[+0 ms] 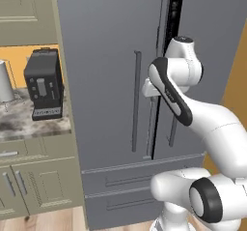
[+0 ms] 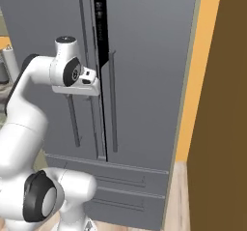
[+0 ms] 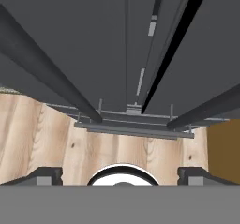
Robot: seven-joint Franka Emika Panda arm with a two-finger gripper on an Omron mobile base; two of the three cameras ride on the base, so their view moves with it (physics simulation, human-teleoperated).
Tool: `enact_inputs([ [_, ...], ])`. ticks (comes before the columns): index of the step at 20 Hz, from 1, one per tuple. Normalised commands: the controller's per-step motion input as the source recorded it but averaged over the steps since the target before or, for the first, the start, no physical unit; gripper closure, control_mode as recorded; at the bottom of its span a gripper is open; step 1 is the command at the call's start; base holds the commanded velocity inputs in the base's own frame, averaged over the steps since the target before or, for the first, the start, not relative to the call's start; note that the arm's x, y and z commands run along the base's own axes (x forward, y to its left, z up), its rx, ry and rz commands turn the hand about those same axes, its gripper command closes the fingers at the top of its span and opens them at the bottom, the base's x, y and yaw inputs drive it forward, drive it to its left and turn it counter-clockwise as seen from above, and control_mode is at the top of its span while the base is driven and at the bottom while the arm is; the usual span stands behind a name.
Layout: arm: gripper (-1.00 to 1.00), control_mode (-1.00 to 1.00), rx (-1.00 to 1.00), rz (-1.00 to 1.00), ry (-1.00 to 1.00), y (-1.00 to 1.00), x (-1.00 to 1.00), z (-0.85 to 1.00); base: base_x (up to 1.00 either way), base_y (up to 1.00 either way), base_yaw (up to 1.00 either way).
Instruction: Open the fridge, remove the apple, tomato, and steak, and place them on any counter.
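The fridge (image 1: 106,56) (image 2: 144,56) stands tall and dark grey right in front of me. A narrow black strip (image 1: 174,12) (image 2: 100,12) runs between its two doors, and both doors are shut. My gripper (image 3: 120,175) hovers at that seam between the two bar handles (image 2: 112,104), pointing down along the fridge front. Its fingertips (image 3: 47,174) stand wide apart and open, with nothing between them. The apple, tomato and steak are hidden behind the doors. The speckled counter (image 1: 29,121) lies to the fridge's left.
A black coffee machine (image 1: 44,82) and a paper towel roll stand on the counter. Two drawers (image 1: 130,186) form the fridge's base. A brown wooden panel (image 2: 222,104) rises close on the right. Wooden floor (image 3: 47,129) lies below.
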Motion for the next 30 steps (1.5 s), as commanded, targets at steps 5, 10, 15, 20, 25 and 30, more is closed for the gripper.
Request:
enact_inputs([
  [5,-1.0,1.0,0.0,0.0,0.0,0.0,0.0,0.0,-0.21,-0.11,0.0],
  [10,-1.0,1.0,0.0,0.0,0.0,0.0,0.0,0.0,-0.03,-0.07,0.0],
  [15,-1.0,-1.0,0.06,0.0,-0.35,0.06,0.02,-0.31,0.0,0.0,0.0],
  [20,-1.0,-1.0,0.06,0.0,-0.32,0.54,0.16,-0.1,0.0,0.0,0.0],
  [25,-1.0,-1.0,0.0,-0.07,-0.01,0.49,0.48,0.0,0.0,0.0,0.0],
  [30,-1.0,-1.0,0.0,-0.12,-0.01,0.33,0.63,0.0,0.0,0.0,0.0],
])
